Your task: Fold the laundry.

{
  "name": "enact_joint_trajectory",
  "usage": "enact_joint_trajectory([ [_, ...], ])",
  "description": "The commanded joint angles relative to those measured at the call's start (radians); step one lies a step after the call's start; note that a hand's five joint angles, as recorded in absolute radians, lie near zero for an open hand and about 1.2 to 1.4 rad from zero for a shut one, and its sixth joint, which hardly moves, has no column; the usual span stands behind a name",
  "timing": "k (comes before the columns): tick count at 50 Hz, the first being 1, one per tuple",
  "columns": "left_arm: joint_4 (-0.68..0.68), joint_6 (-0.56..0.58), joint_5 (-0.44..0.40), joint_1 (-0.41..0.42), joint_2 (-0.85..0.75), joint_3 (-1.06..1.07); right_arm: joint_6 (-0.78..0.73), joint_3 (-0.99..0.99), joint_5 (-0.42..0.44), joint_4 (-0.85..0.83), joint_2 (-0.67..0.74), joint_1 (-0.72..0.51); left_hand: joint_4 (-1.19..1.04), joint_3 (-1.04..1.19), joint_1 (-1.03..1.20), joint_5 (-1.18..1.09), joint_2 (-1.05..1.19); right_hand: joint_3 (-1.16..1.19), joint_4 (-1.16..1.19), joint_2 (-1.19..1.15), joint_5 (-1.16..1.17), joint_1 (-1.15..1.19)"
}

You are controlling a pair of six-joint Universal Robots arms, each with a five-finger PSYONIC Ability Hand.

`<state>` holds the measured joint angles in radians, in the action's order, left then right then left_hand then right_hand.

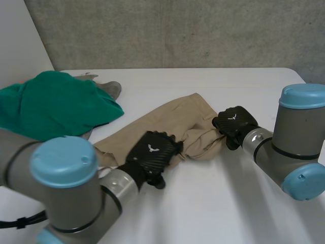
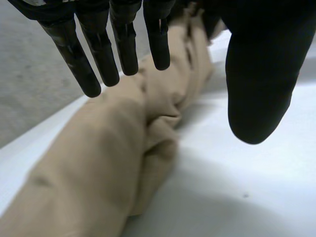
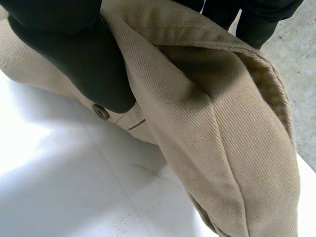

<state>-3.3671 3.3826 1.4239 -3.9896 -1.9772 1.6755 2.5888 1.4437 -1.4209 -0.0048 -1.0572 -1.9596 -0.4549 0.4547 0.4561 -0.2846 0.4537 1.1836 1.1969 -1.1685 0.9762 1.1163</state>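
Khaki trousers, likely limp, are pinched at their 3 o'clock waistband by the right robot hand; the left robot hand is released.

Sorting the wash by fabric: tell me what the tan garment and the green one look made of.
Tan garment: probably cotton twill, matte; fine diagonal ribs show close up. Green garment: soft, matte, maybe a knit; its weave is too small to tell.
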Motion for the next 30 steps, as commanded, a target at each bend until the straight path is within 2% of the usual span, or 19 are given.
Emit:
enact_joint_trajectory([
  [1, 0.061, 0.037, 0.009, 0.033, -0.187, -0.175, -0.001, 0.001, 0.000, 0.002, -0.003, -0.004, -0.137, 0.137, 0.136, -0.133, 0.138, 0.213, 0.199, -0.228, 0.246, 0.280],
  [6, 0.136, 0.095, 0.091, 0.004, -0.297, -0.334, 0.001, 0.007, 0.004, 0.009, -0.009, -0.010, -0.181, 0.182, 0.180, -0.177, 0.182, 0.213, 0.199, -0.228, 0.246, 0.280],
  [12, 0.170, 0.110, 0.191, -0.022, -0.357, -0.436, -0.003, 0.015, 0.014, 0.002, -0.023, -0.005, -0.216, 0.217, 0.215, -0.212, 0.218, 0.213, 0.199, -0.228, 0.246, 0.280],
  [16, 0.176, 0.113, 0.195, -0.028, -0.396, -0.477, -0.004, 0.015, 0.019, 0.002, -0.020, -0.001, -0.220, 0.220, 0.218, -0.215, 0.221, 0.213, 0.199, -0.228, 0.246, 0.280],
  [22, 0.173, 0.150, 0.155, -0.028, -0.440, -0.497, -0.004, 0.012, 0.019, 0.002, -0.015, 0.002, -0.249, 0.249, 0.247, -0.244, 0.250, 0.213, 0.199, -0.228, 0.246, 0.280],
  [28, 0.137, 0.247, 0.152, -0.031, -0.460, -0.513, -0.004, 0.011, 0.019, 0.003, -0.006, 0.004, -0.530, 0.530, 0.529, -0.526, 0.531, 0.213, 0.199, -0.228, 0.246, 0.280],
  [30, 0.089, 0.294, 0.159, -0.034, -0.459, -0.520, -0.004, 0.009, 0.019, 0.009, -0.006, 0.004, -0.826, 0.826, 0.825, -0.822, 0.827, 0.213, 0.199, -0.228, 0.246, 0.280],
])
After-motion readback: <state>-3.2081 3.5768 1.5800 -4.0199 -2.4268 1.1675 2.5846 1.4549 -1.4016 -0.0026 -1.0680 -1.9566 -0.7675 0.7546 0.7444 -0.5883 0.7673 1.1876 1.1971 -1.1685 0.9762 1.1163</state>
